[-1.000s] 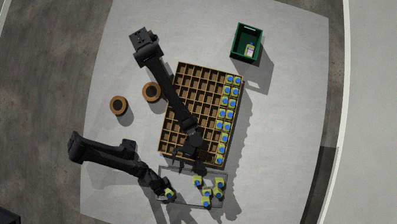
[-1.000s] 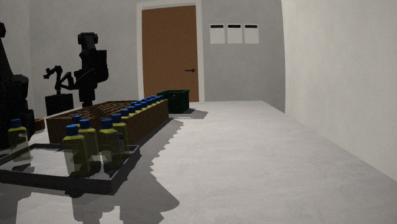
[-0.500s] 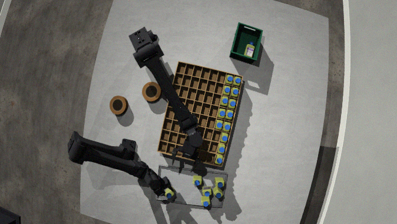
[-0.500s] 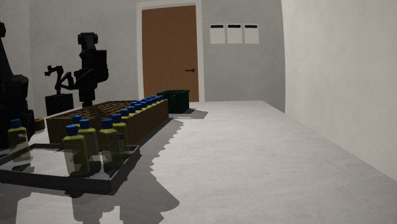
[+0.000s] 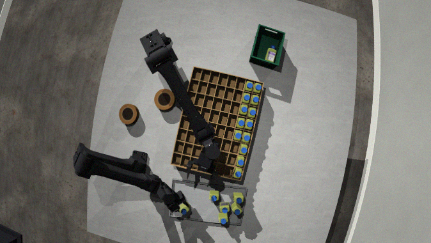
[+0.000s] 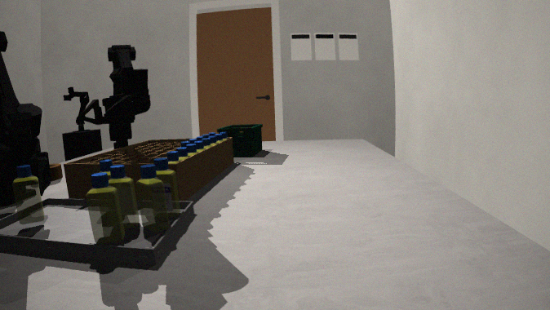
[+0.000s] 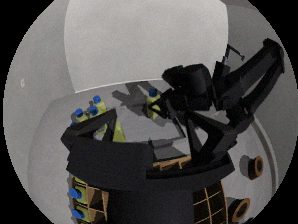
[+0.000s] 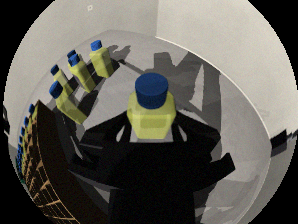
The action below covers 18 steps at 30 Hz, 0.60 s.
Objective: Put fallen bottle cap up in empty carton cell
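Right gripper (image 5: 182, 206) (image 7: 157, 110) (image 8: 151, 123): clamped on upright yellow bottle (image 5: 183, 209) (image 6: 28, 197) (image 7: 153, 107) (image 8: 151, 116), blue cap up, at end of shallow tray (image 5: 208, 221) (image 6: 77, 252). Left gripper (image 5: 201, 178) (image 7: 151, 114): fingers apart, near edge of carton (image 5: 176, 144) (image 6: 212, 175) (image 8: 50, 165). Only bottle visibly lying (image 5: 271, 55): inside green crate (image 5: 264, 61) (image 6: 249, 140). Five other bottles: upright in tray.

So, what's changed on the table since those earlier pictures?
Nothing visibly. Both arms look the same, with one bottle at the right gripper; the other tray bottles, the carton and the green crate stayed put.
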{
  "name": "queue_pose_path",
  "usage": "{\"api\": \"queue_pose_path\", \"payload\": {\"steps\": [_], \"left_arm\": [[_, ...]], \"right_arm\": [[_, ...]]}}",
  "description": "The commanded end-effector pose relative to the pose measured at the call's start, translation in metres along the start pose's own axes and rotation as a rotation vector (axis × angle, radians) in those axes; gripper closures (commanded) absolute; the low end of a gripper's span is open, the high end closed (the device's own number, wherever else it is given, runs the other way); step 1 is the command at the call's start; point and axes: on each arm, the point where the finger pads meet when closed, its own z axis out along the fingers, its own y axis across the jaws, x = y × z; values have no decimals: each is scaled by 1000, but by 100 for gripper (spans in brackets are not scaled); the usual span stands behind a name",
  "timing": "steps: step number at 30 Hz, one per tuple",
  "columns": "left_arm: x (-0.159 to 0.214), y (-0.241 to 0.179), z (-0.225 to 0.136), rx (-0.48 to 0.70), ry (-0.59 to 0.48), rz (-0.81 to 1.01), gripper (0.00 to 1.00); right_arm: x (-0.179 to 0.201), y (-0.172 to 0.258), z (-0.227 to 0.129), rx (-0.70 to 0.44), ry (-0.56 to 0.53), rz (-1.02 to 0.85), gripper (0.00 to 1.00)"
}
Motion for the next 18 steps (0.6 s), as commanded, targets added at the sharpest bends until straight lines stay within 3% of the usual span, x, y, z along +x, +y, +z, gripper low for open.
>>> {"api": "queue_pose_path", "payload": {"steps": [1,18], "left_arm": [[-17,3,-1,-2,-21,26,0],[-17,3,-1,-2,-21,26,0]], "right_arm": [[-47,28,16,-28,-98,51,53],[-25,30,15,-19,-75,44,53]]}}
